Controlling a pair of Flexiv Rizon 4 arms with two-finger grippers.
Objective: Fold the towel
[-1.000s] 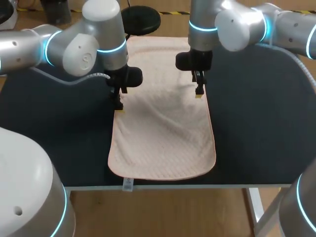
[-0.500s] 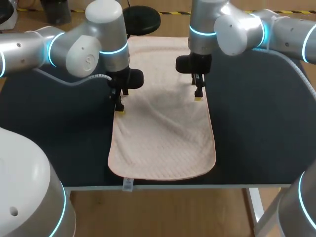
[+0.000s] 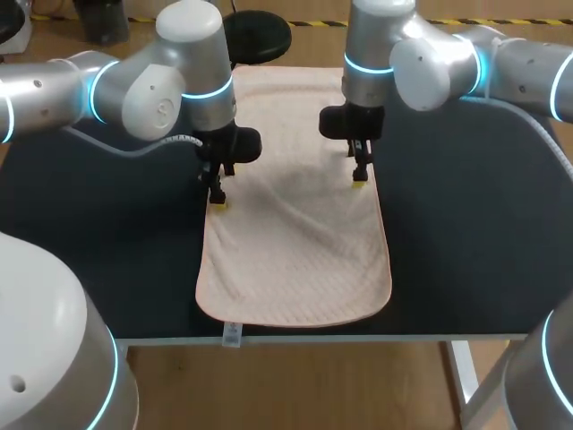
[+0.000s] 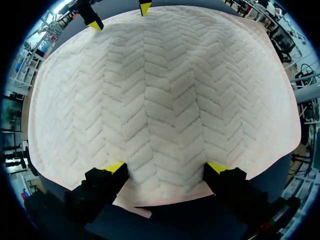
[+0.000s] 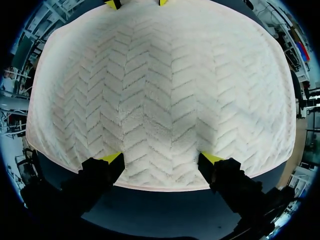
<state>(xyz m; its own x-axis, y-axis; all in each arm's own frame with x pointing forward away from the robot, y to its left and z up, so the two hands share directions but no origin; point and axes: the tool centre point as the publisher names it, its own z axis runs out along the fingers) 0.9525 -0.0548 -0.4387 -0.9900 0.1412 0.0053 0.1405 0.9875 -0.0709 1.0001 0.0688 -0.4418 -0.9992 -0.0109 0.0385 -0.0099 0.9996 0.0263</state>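
Head view shows the towel, pale pink, lying lengthwise on the dark table, its long axis running from 12 to 6 o'clock. Its rounded near end stops just short of the table's 6 o'clock edge, where a small tag sticks out past the rim. The cloth lies mostly flat, with soft creases running slantwise across its middle. The left arm comes in from 9 o'clock, and the left gripper points down at the towel's 9 o'clock edge, a little beyond the towel's middle. The right arm comes in from 2 o'clock, and the right gripper points down at the towel's 3 o'clock edge, slightly farther toward 12 than the left one. In the left wrist view the left gripper has its two fingers spread wide apart, their yellow tips at the towel's near hem with nothing clamped between them. A small bit of hem juts out under one finger. Herringbone weave fills the space ahead, and the right gripper shows at the far hem. The right wrist view matches this: the right gripper is also spread wide, its tips at the hem of the towel and pinching nothing. The left gripper shows across the cloth at the opposite hem.
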